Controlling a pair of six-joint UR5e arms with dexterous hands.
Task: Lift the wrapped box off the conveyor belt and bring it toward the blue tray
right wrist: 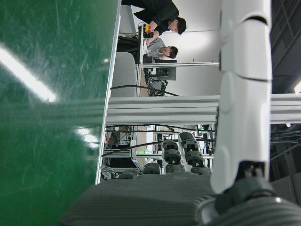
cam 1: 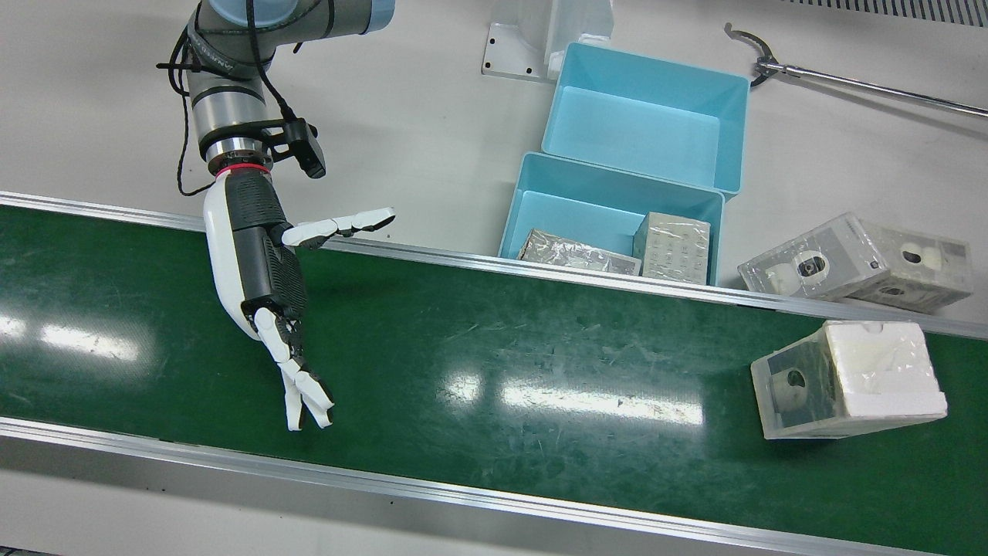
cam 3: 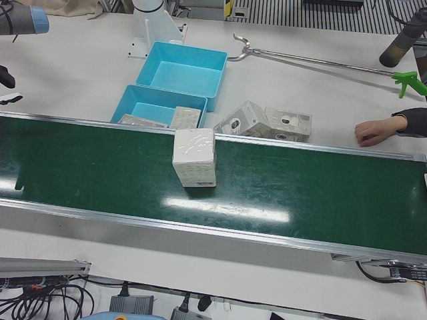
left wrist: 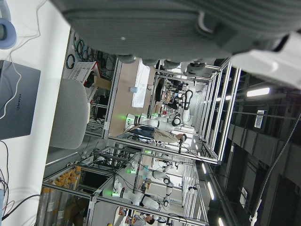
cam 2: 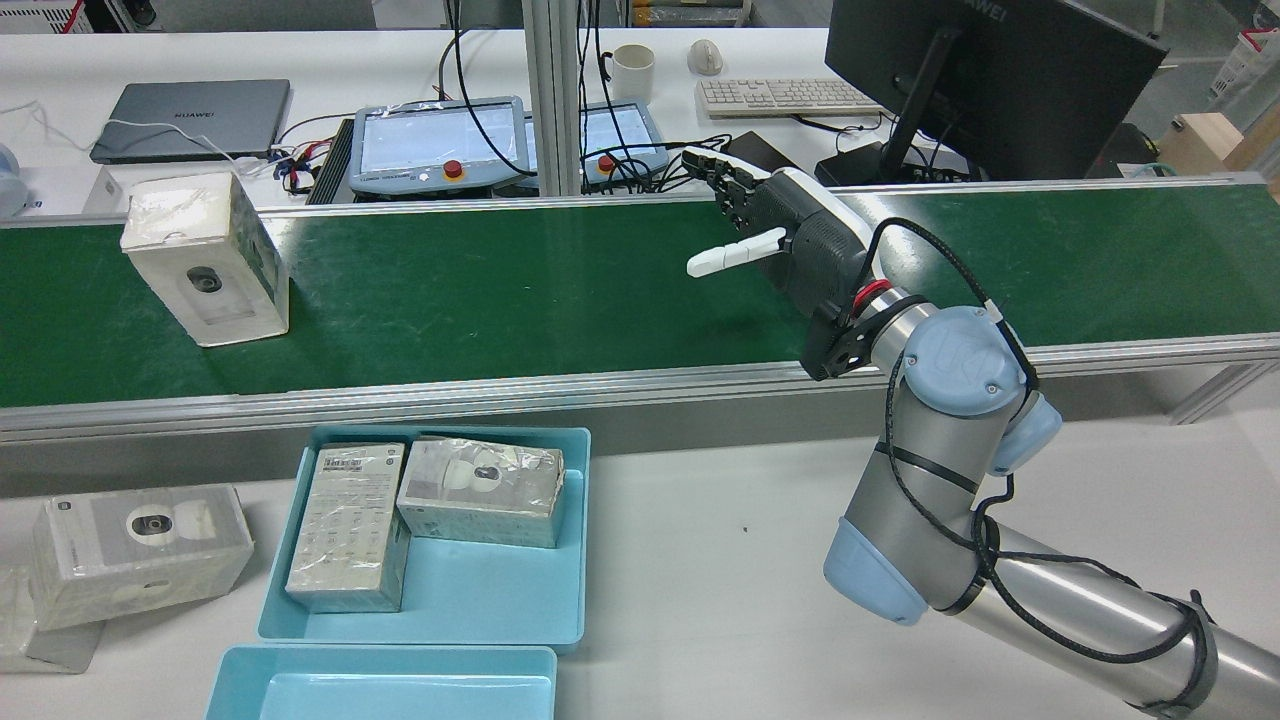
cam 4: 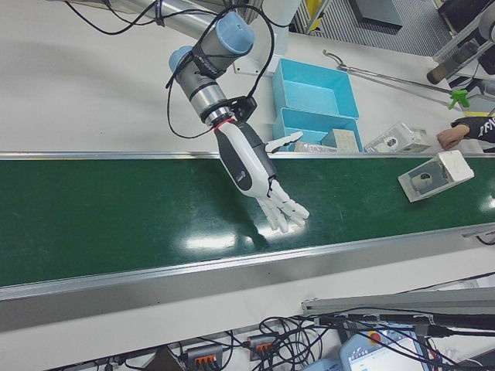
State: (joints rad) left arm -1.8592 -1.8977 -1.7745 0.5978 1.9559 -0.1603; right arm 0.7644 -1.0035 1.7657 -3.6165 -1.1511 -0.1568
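Wrapped box [cam 1: 847, 380] sitting on my green belt [cam 1: 478, 363], far from my right hand [cam 1: 266, 266], fingers spread, holding nothing, left hand unclear.

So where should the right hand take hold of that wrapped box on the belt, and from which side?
Probably across its two broad side faces, coming in level from the side. The wrapped box stands upright and alone on the conveyor belt, so both sides are free. The right hand is open over the belt well away from it, fingers spread.
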